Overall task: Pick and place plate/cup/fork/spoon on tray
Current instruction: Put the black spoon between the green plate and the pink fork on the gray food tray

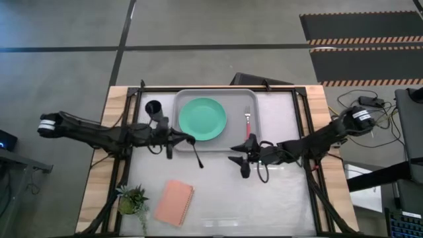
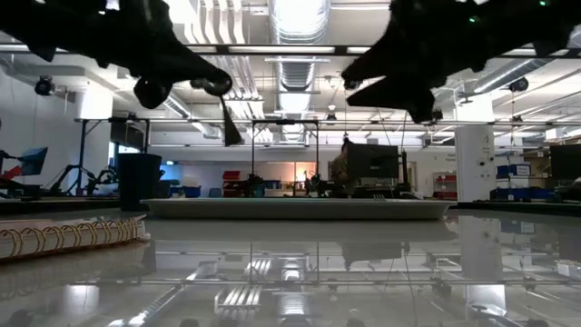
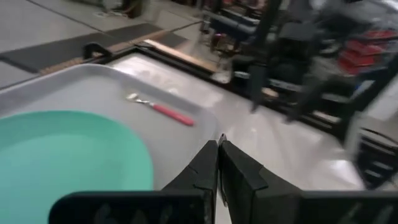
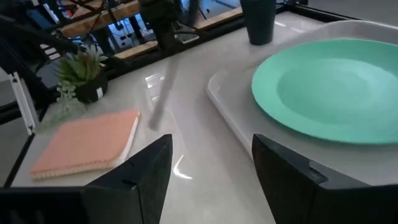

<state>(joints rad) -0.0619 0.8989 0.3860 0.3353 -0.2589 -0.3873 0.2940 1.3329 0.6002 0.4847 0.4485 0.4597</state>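
The light-grey tray lies at the table's far middle. On it are the mint-green plate and, at its right side, the red-handled fork. The dark cup stands on the table just left of the tray. My left gripper hovers at the tray's near-left corner, shut on the black spoon. My right gripper hangs open just off the tray's near-right corner with nothing between its fingers. My left gripper pinches the spoon's handle end between its two fingertips, which lie about level and point toward the table's right. The spoon hangs below them, slanting toward the near edge, bowl end lowest, clear of the table and the tray.
A salmon-pink pad and a small potted plant sit at the near left. A black frame runs along the table's edges. Bare tabletop lies between the tray and the near edge, right of the pad.
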